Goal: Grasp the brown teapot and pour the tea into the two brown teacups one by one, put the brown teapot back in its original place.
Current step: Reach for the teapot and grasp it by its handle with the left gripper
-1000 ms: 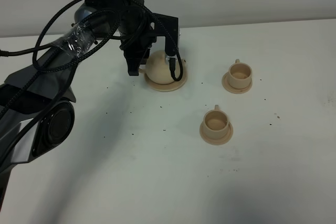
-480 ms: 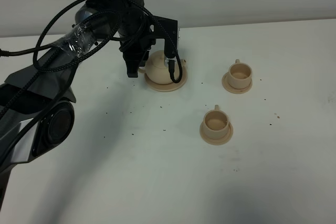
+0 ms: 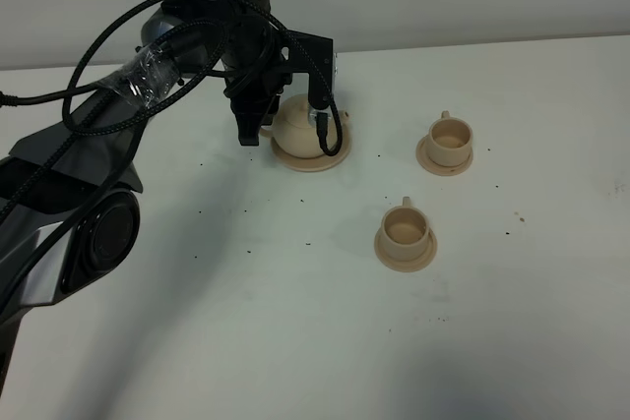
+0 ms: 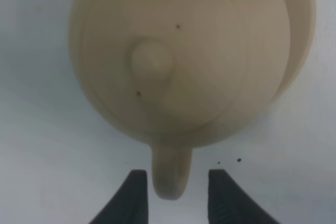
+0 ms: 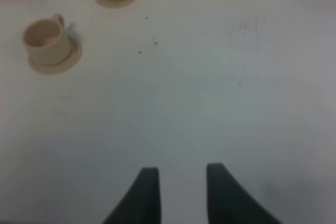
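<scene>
Upper middle of the high view: one brown teapot [image 3: 300, 125], lid on, seated on one wide saucer [image 3: 335, 157]. To its right, two brown teacups, each on its own small saucer: far teacup [image 3: 451, 137] toward the right edge, near teacup [image 3: 404, 228] lower, just right of centre. Three saucers in all, on one white table [image 3: 295, 341]. On the left gripper [image 4: 177, 178], two fingers parted astride the teapot's loop handle [image 4: 170, 174], a gap on either side. On the right gripper [image 5: 179, 174], two fingers spread above the tabletop.
</scene>
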Tool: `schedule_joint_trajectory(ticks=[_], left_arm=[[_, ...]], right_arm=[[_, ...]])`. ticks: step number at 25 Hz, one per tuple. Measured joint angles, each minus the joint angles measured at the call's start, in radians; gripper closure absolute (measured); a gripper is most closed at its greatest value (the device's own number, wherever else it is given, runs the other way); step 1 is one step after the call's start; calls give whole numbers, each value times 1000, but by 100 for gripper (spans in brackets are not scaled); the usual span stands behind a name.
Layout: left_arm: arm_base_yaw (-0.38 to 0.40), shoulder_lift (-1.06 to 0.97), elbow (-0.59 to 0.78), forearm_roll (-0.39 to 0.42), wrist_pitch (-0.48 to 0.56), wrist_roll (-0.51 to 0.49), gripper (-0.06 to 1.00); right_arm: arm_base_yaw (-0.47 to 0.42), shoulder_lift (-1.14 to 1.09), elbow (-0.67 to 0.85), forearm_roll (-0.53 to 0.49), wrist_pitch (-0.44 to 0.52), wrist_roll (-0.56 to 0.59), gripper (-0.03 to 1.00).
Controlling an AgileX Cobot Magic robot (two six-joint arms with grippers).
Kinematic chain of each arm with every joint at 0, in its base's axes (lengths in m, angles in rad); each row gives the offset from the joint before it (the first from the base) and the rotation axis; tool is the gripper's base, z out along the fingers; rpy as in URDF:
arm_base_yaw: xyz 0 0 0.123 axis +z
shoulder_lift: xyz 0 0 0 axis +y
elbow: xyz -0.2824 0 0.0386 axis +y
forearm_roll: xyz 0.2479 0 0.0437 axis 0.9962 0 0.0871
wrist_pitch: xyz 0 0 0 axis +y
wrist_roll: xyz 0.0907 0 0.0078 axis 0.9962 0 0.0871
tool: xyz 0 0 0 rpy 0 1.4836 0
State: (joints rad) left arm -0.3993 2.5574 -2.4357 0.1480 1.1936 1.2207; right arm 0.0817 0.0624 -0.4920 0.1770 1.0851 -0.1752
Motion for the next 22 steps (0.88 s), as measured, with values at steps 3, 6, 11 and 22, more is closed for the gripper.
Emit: schedule_joint_trajectory(ticks=[3,6,11,22], left_arm=[[0,1,0,-1,1,0,65],[0,11,0,-1,1,-2,65],[1,29,0,4,0,-4,65],[1,33,-1,4,-5,-14,65]], right_arm=[[0,0,0,0,0,0,73],[0,0,0,-2,0,0,73],[0,0,0,-4,0,0,73],[0,0,0,-8,0,0,73]])
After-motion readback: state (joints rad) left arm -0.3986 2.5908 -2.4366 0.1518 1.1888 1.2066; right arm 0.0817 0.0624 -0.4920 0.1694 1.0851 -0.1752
